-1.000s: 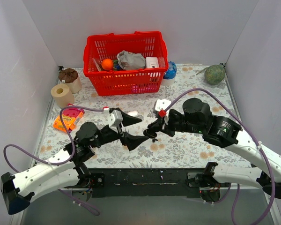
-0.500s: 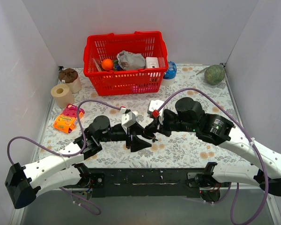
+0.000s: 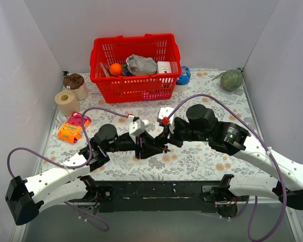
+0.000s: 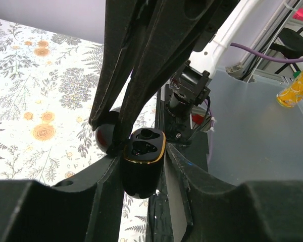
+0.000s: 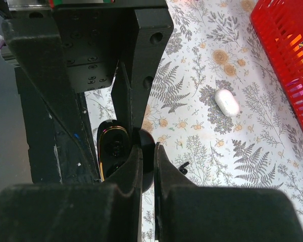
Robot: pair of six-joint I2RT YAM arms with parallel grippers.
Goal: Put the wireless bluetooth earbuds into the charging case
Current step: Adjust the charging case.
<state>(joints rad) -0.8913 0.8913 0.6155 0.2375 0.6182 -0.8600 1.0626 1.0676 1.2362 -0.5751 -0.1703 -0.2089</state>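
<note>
**Top external:** fixed high and behind the robot. We look forward and down on the whole table, with the red basket at the far side. Farthest view.

**Left wrist:** we look out along the left gripper, close in, towards the table's near edge.

**Right wrist:** we look out along the right gripper, close in, across the table towards the basket.

**Shared:** both wrist views take in the charging case from opposite sides. All three show the table.
</note>
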